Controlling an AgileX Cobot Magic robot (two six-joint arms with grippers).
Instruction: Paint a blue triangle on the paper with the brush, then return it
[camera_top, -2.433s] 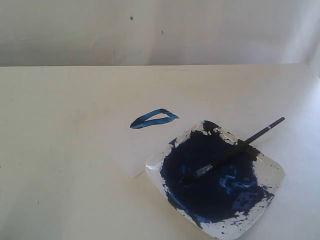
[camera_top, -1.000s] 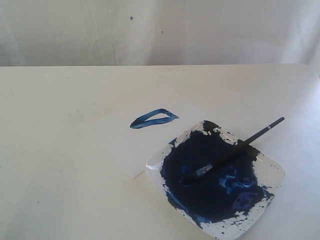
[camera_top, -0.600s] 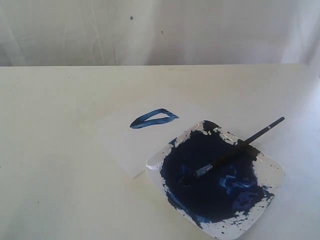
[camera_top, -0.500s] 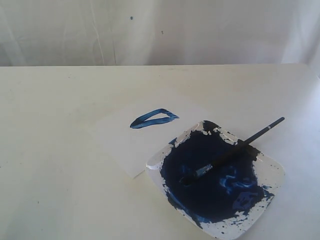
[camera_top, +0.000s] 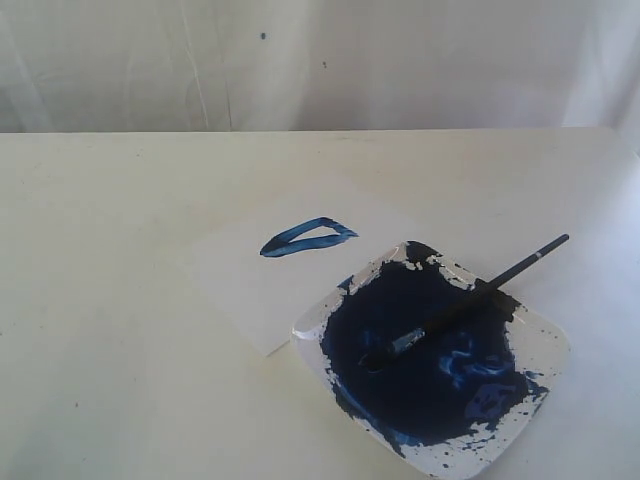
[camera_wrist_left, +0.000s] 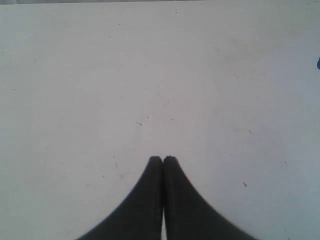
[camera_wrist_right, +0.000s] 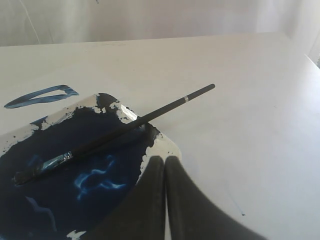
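You have the brush (camera_top: 470, 295) lying in the clear square dish (camera_top: 548, 345). Its bristle tip rests in the dark blue paint pool (camera_top: 420, 375), and its black handle slants up across the dish's far right rim, so the free end pokes out over the worktop (camera_top: 120, 320). The blue triangle (camera_top: 307, 237), a small flattened outline, sits on the paper (camera_top: 250, 290) just beside the dish's far left corner. The paper's right side runs up against the dish. Your right end effector (camera_wrist_right: 164, 159) has its fingers pressed together with nothing between them, and it hangs near a corner of the dish, apart from the brush handle. Your left end effector (camera_wrist_left: 163, 159) is likewise pressed together and empty, over a bare stretch of worktop well apart from the dish.
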